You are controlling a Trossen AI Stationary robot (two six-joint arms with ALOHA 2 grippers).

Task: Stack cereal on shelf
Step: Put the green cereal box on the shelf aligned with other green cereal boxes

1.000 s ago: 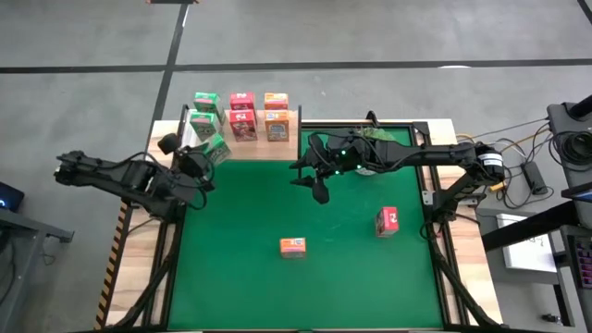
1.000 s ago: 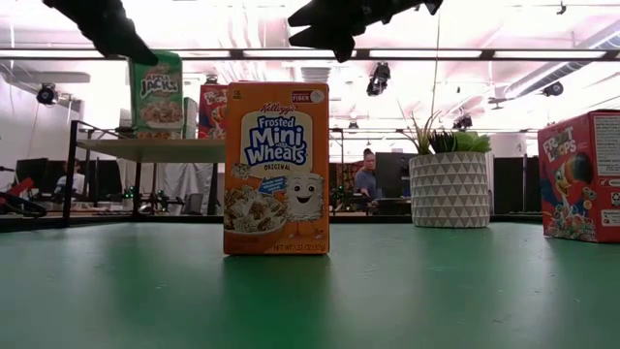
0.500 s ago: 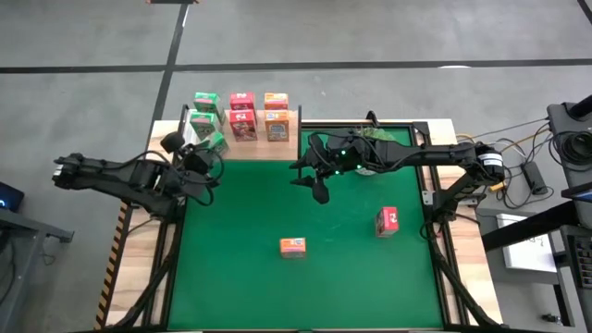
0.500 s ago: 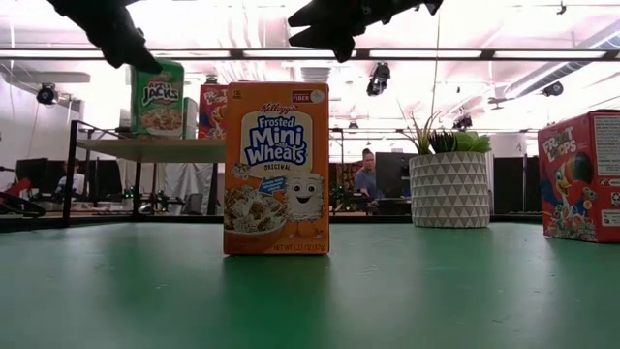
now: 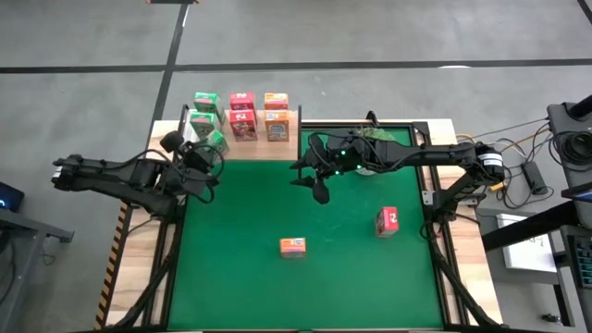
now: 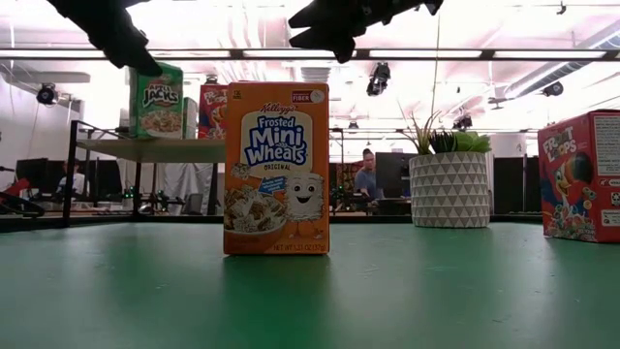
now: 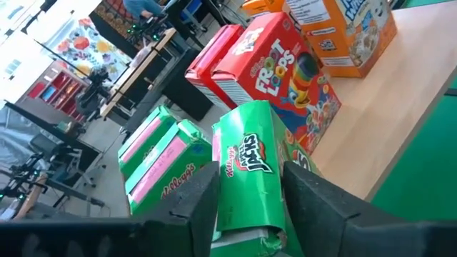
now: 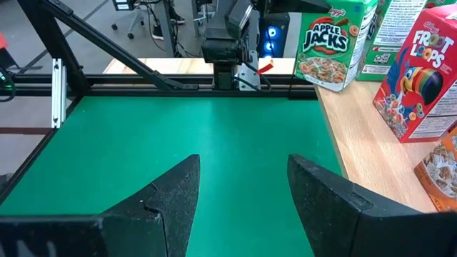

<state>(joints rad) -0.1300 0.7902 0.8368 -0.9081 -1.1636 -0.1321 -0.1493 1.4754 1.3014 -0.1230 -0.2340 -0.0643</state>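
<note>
At the upper left of the overhead frame, the left gripper [image 5: 207, 154] meets a green cereal box [image 5: 215, 142] at the front left corner of the light-wood shelf [image 5: 261, 151]. The box stands upright on the plank. Whether the gripper is clenching it or has let go cannot be told. Six other boxes stand on the shelf behind and beside it: two green, two pink and two orange.

Near the frame's centre, the right gripper [image 5: 319, 191] hangs released and empty above the green table [image 5: 240, 277]. An orange cereal box [image 5: 292, 246] stands alone on the table at lower centre. A pink cereal box [image 5: 387, 221] stands to its right, well apart. A white patterned plant pot [image 6: 449, 189] stands at the table's far edge, right of the shelf.
</note>
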